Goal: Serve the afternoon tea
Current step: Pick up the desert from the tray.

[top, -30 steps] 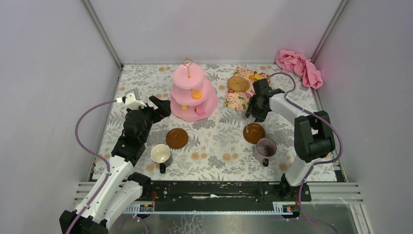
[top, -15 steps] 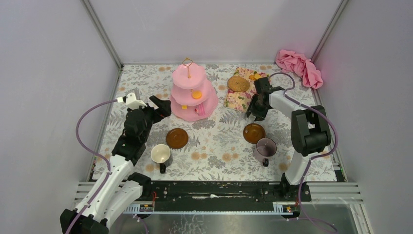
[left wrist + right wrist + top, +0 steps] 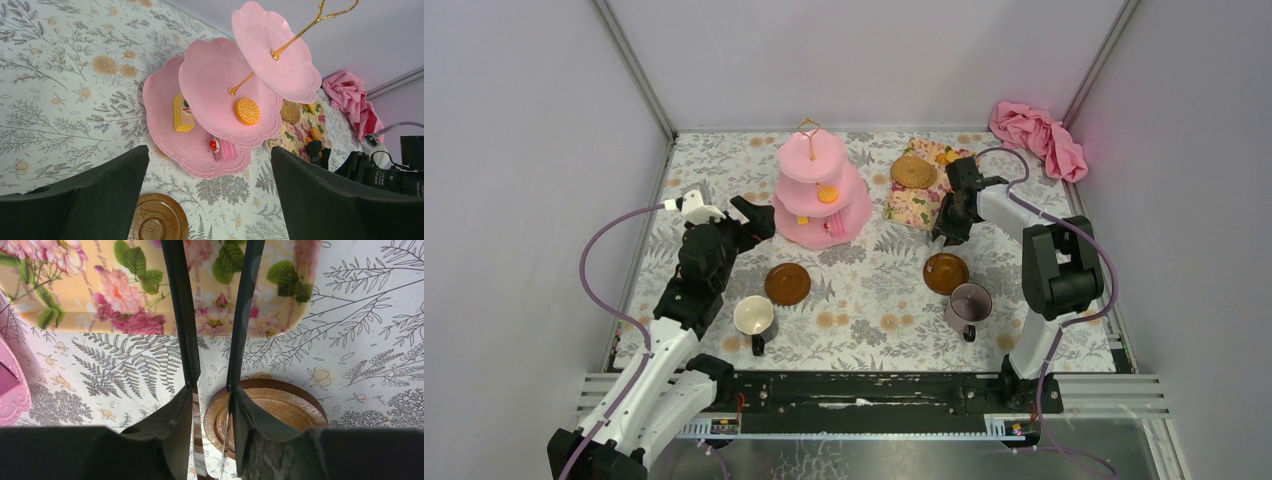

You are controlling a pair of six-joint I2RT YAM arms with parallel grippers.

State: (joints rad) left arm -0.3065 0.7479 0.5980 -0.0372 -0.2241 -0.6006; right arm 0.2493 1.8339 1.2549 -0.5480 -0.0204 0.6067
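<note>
R gripper [image 3: 212, 407] pinching slim black tongs [image 3: 183, 315], reaching over floral tray [image 3: 75, 295] right of cake stand [image 3: 821, 190]. L gripper [image 3: 210, 200] spread, empty, left of stand. Biscuits [image 3: 947, 157] on tray: prob light, brittle; nip 1 across edges, gently.

White-and-black left arm [image 3: 667, 345] and right arm [image 3: 1009, 215], each with a looping purple cable [image 3: 584, 268].

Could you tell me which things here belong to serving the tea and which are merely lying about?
Tea things: pink cake stand, orange biscuit, white mug, purple mug, left saucer, right saucer, floral tray, black tongs (held).
Not tea things: pink cloth.
</note>
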